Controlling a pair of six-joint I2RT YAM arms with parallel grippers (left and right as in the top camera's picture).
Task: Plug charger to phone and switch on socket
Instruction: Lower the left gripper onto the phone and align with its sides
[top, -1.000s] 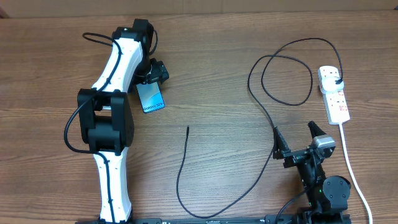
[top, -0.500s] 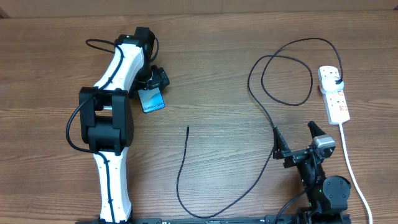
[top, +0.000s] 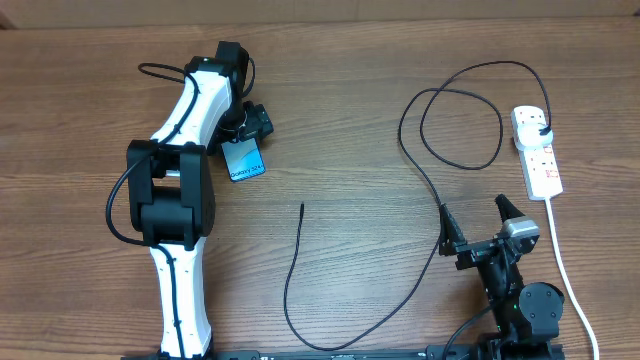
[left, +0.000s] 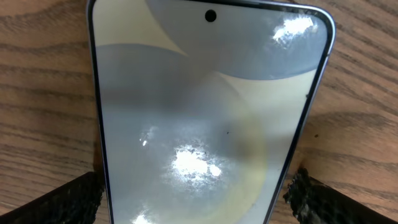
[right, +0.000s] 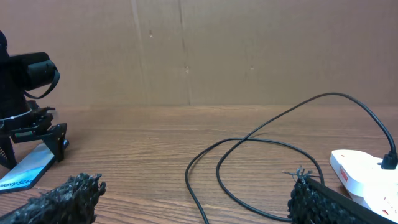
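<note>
Phone (top: 243, 161) lies directly under left gripper (top: 245, 138), between its wide-open fingers (left: 68, 199), not clamped. Long axis runs forward from wrist. Far-off right gripper (top: 474, 214) open, empty. Charger tip (top: 302, 207) lies between arms.

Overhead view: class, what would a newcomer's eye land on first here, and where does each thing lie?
The bright light-blue phone stands out at the upper left, with the left claw open, one finger on either side of it. Next comes the long black charger cable, looping from the white socket strip at the right edge, where its plug sits, round to a free tip in the middle.
</note>
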